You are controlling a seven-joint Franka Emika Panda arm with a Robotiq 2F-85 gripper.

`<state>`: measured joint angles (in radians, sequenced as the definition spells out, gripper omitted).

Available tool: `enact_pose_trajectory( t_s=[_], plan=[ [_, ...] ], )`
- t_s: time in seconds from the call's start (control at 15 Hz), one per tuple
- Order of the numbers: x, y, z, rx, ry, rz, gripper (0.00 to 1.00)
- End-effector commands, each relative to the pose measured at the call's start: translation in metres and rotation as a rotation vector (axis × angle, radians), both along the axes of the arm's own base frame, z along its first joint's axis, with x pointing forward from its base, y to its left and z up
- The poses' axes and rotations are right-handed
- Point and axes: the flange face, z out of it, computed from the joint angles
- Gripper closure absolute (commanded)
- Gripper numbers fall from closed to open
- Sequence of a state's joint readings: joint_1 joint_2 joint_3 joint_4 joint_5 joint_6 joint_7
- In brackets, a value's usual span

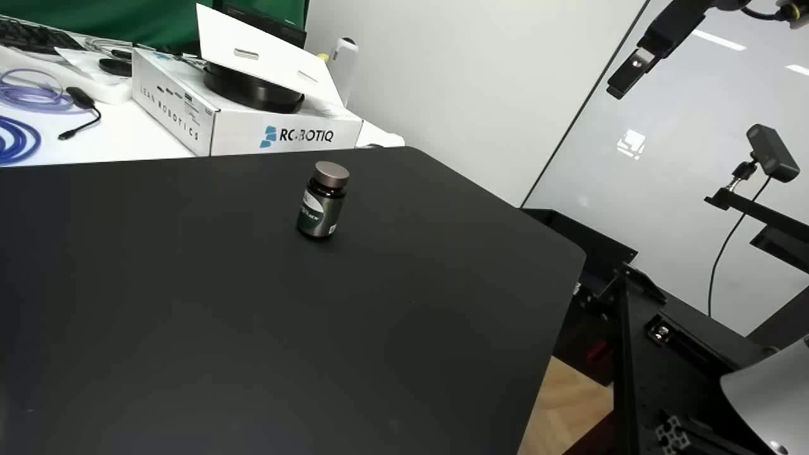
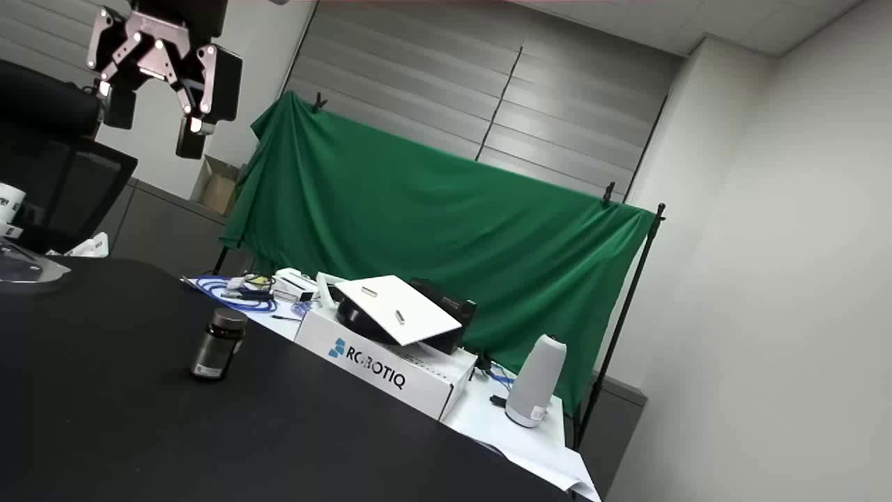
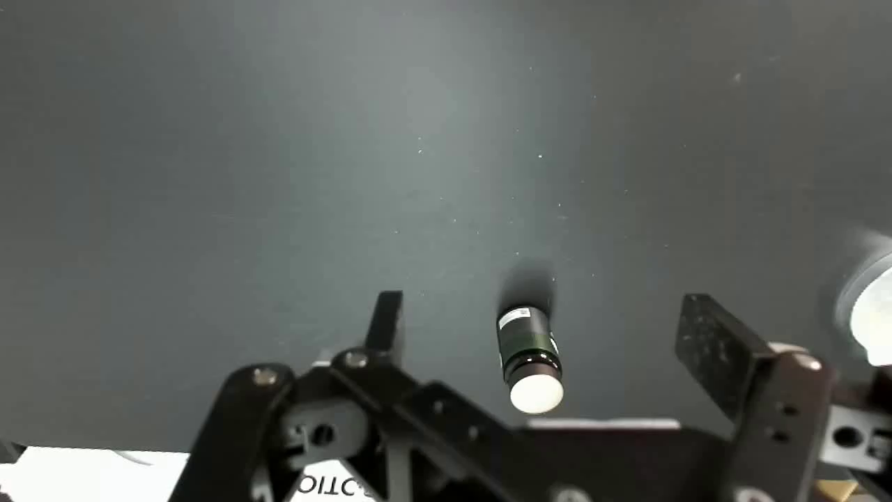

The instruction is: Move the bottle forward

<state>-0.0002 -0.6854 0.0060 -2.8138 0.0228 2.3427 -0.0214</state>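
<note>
Black and dull, the tabletop (image 1: 208, 328) carried the bottle (image 1: 322, 201), which stood upright with its brownish-grey cap on top and a green and grey label, patched with white, around its dark body. It sat near the edge that faced the white box (image 1: 287, 136) and stood apart from that box, which had ROBOTIQ printed across its side. On the box rested a round black base (image 1: 246, 88), and above that leaned a white board (image 1: 272, 60). Blue cables (image 1: 28, 133) lay coiled on the white table (image 1: 152, 136) behind, where a pale tapered device (image 2: 536, 380) also stood, and further back hung a green cloth (image 2: 432, 195). Well above the tabletop, in both exterior views, hung the gripper (image 2: 155, 125), its two fingers (image 2: 189, 139) spread wide and well apart from the bottle below. From the wrist view the bottle appeared about midway in the space framed by the fingers, a soft shadow falling beside its base. Something round and pale (image 3: 874, 314), cut off by that view's right edge, was too little shown to name. A small camera (image 1: 772, 153) sat on a black bracket (image 1: 758, 212) in an exterior view, and a dark chair (image 2: 52, 160) stood beyond the gripper.
</note>
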Motion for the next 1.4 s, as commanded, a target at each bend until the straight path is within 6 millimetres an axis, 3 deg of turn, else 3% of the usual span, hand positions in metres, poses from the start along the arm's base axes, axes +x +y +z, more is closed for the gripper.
enact_pose_trajectory(
  t_s=[0.0,0.67,1.07,1.33],
  plan=[
    [0.000,0.000,0.000,0.000,0.004,0.000,0.00],
    [0.000,0.000,-0.003,0.000,0.013,0.000,0.00],
    [0.097,-0.009,-0.014,-0.005,0.017,0.033,0.00],
    [0.164,0.010,-0.036,-0.016,0.049,0.086,0.00]
  ],
)
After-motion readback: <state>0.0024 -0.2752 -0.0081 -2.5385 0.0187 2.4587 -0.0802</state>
